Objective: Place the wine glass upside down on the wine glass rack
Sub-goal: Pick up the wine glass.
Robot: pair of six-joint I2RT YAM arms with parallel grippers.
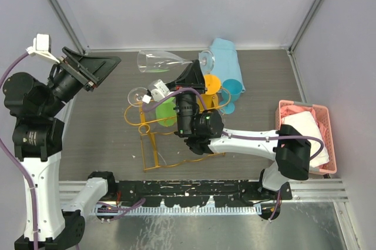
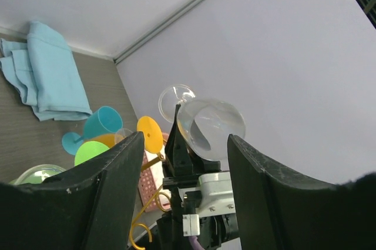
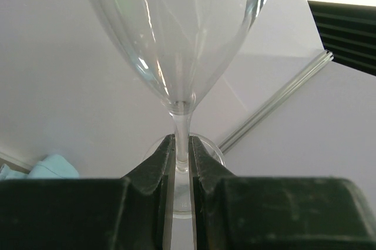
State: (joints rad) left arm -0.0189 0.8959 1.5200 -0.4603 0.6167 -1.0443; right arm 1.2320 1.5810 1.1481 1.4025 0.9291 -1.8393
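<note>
Wine glass [image 1: 170, 62], clear and thin-stemmed, was off the table and lay roughly level in the air. In the overhead view its bowl pointed left and its round foot right. It hung over or just beyond the far end of the orange-gold wire wine glass rack [image 1: 143, 126]; which of the two could not be told.

The right claw [image 1: 194, 69] pinched the glass by the stem, just above the foot. In the right wrist view both black fingers pressed on the thin stem, with the bowl rising beyond them. The hold looked sensible: a grip on the stem leaves the foot free to slide into one of the rack's curled loops, and lets the wrist roll the bowl downward. With the glass on its side, the turn upside down was not yet finished, and the foot sat in no loop.

The left claw [image 1: 108, 69], black and broad-fingered, stood spread and empty. It was raised at the table's left, well apart from the glass, probably to keep clear.

The rack was crowded, which narrowed the choice of loop. A second clear glass [image 1: 138, 94] sat at its left end, with a green plastic cup [image 1: 166, 112], an orange cup [image 1: 210, 81] and a blue goblet [image 1: 233, 89] also at the rack.
</note>
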